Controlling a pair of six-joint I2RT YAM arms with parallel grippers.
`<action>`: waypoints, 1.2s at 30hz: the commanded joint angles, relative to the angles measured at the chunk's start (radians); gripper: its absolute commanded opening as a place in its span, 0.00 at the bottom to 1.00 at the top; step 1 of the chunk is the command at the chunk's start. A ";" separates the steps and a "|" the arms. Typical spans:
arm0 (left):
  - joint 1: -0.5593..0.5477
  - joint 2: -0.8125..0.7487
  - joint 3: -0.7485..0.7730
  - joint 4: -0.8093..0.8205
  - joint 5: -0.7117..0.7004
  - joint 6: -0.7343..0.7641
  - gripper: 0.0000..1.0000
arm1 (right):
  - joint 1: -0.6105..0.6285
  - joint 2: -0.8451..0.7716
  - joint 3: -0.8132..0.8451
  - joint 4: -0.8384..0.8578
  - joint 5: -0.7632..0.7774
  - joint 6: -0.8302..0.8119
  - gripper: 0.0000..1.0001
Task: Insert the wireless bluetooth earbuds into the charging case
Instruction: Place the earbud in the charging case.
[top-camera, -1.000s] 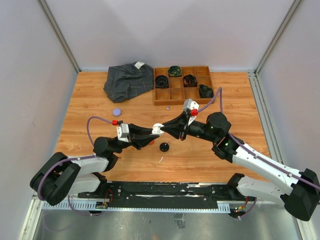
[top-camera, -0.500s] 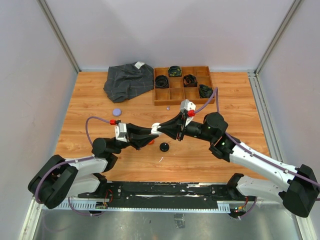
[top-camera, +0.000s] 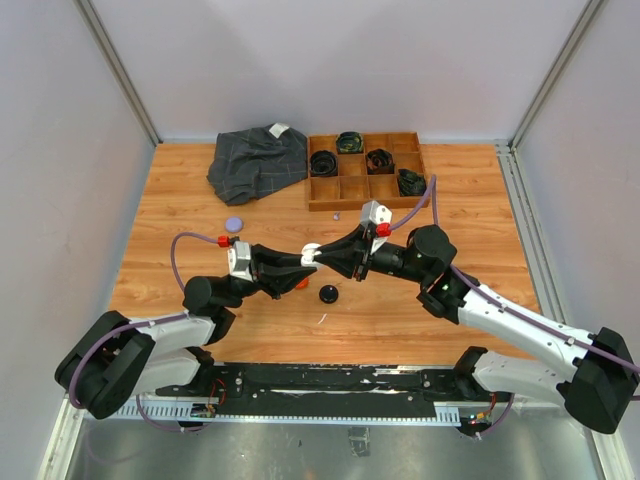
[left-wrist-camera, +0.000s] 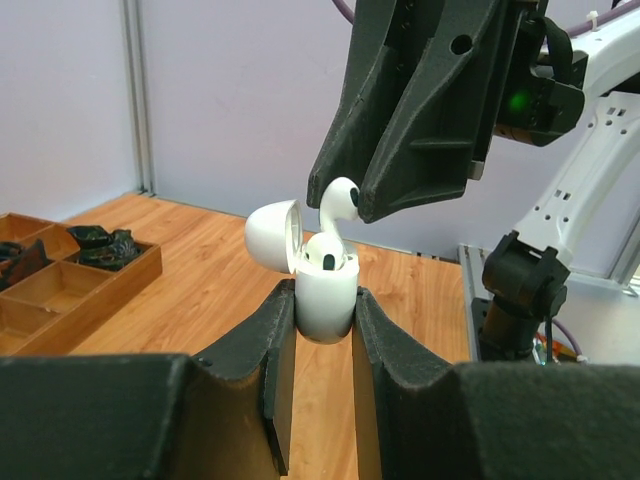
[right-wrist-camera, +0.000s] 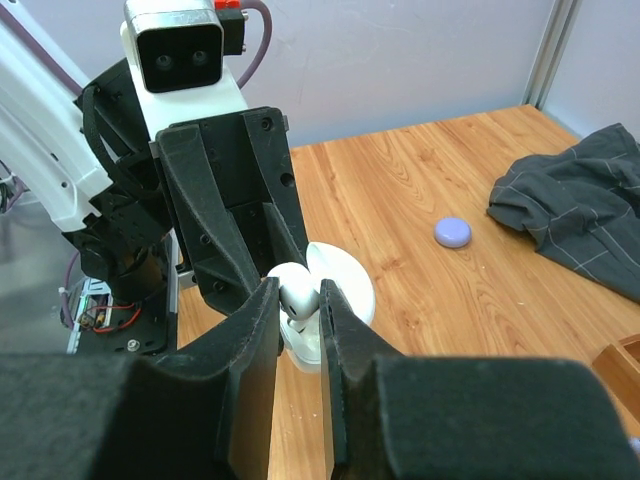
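Left wrist: left hand (left-wrist-camera: 322, 305) clamps open charging case (left-wrist-camera: 325, 287), right hand (left-wrist-camera: 346, 205) pinches a half-hidden earbud (left-wrist-camera: 343, 193).

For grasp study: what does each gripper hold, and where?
Left gripper: white charging case, by its lower body. Right gripper: white earbud, by its head.

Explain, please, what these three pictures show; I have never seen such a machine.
It is a robot with two arms bolted to a wooden table. One picture looks down from above; the other two come from small cameras on each wrist. The left hand is closed on an open white charging case, lifted above the table. The right hand pinches a white earbud just over the case; another earbud already sits inside. On the table lie a grey cloth, a wooden tray of coiled belts and a purple puck.
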 joint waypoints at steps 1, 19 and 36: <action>-0.005 -0.006 0.021 0.242 -0.038 -0.012 0.00 | 0.023 0.007 -0.027 -0.001 -0.058 -0.054 0.19; -0.004 -0.003 0.011 0.244 -0.015 -0.032 0.00 | 0.010 -0.035 -0.030 -0.076 -0.060 -0.153 0.38; -0.006 0.065 0.010 0.244 0.011 0.026 0.00 | 0.011 -0.106 -0.051 -0.068 0.120 -0.078 0.63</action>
